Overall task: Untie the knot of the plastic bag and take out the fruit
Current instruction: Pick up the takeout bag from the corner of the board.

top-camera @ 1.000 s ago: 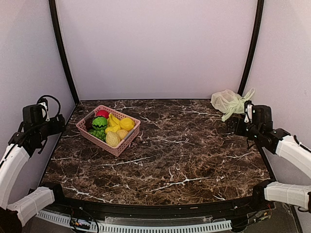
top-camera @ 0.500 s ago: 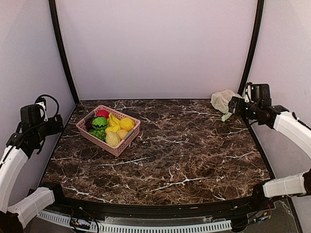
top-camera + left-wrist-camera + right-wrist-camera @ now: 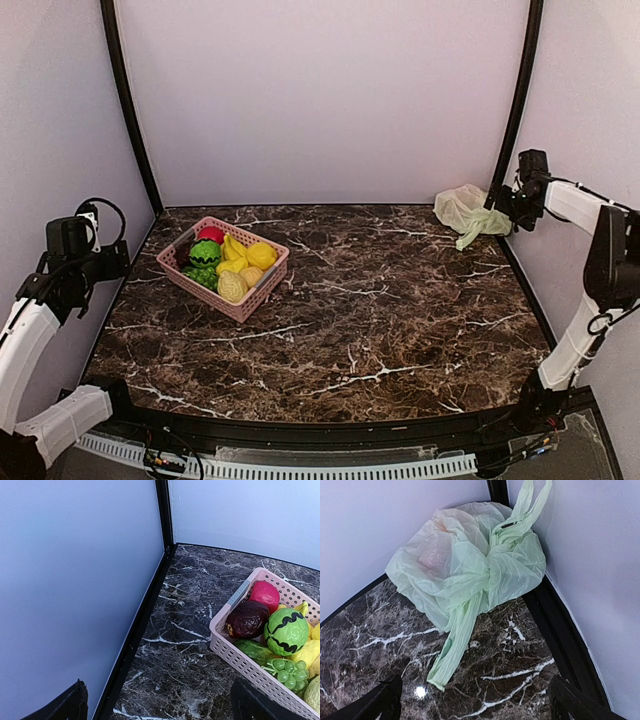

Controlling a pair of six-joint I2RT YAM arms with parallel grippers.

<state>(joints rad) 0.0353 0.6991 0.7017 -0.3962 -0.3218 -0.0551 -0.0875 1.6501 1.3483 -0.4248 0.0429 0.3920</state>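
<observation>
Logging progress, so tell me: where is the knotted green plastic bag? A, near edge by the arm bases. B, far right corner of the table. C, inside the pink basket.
B: the plastic bag sits, knot tied, in the far right corner of the table.

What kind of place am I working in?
Likely a lab test cell: plain pale walls enclose a marble-look tabletop holding a pink basket of toy fruit and a knotted plastic bag.

Left gripper (image 3: 118, 260) parted wide, right gripper (image 3: 503, 203) likewise (arm held high)
</observation>
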